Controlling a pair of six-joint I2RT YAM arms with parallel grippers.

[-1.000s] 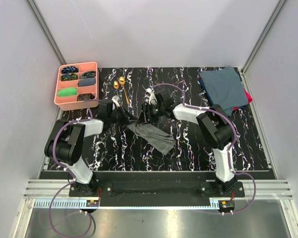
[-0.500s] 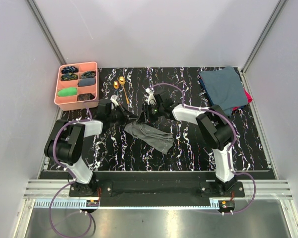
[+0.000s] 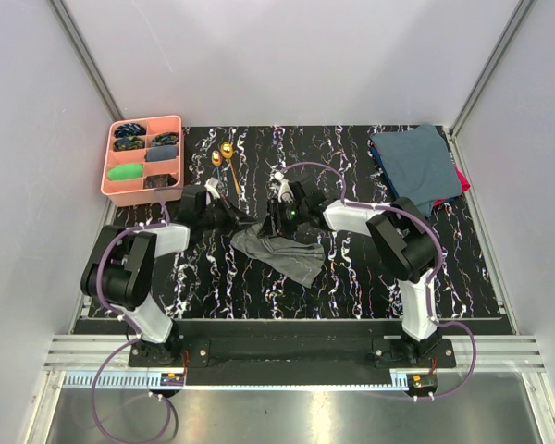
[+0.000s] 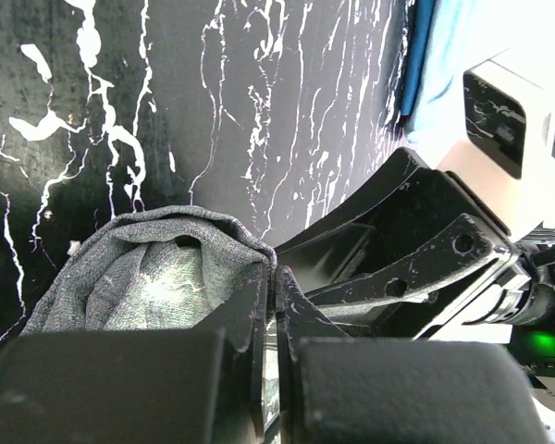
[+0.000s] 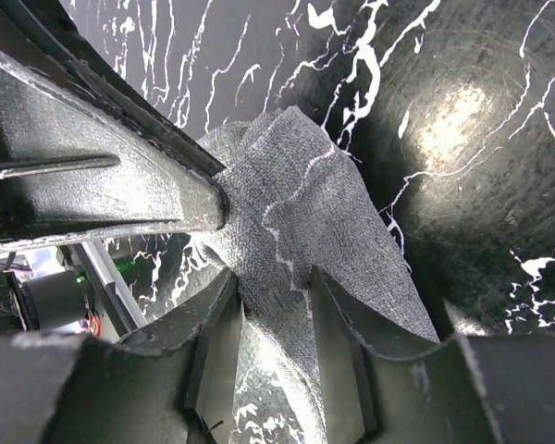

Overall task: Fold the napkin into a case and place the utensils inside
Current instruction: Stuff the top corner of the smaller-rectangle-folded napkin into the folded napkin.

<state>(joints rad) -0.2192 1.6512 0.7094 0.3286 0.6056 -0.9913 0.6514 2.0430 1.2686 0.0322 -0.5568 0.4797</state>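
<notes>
The grey napkin (image 3: 285, 253) lies crumpled on the black marbled table, one part pulled up between my two grippers. My left gripper (image 3: 247, 225) is shut on a napkin (image 4: 139, 277) edge, its jaws (image 4: 272, 277) pressed together. My right gripper (image 3: 274, 225) faces it closely and is closing on a thick ridge of napkin (image 5: 324, 213) that fills the gap at its tips (image 5: 273, 287). The left finger (image 5: 102, 176) shows in the right wrist view. Two gold utensils (image 3: 224, 155) lie apart behind the grippers. No case is in view.
A pink compartment tray (image 3: 105, 171) with small items stands at the back left. Dark blue-teal cloths (image 3: 414, 162) are piled at the back right, over something red. Grey walls enclose the table on three sides.
The right gripper has come down and nearer, and its jaws have narrowed onto the cloth. The raised napkin part is still up and the heap lies much as before.
</notes>
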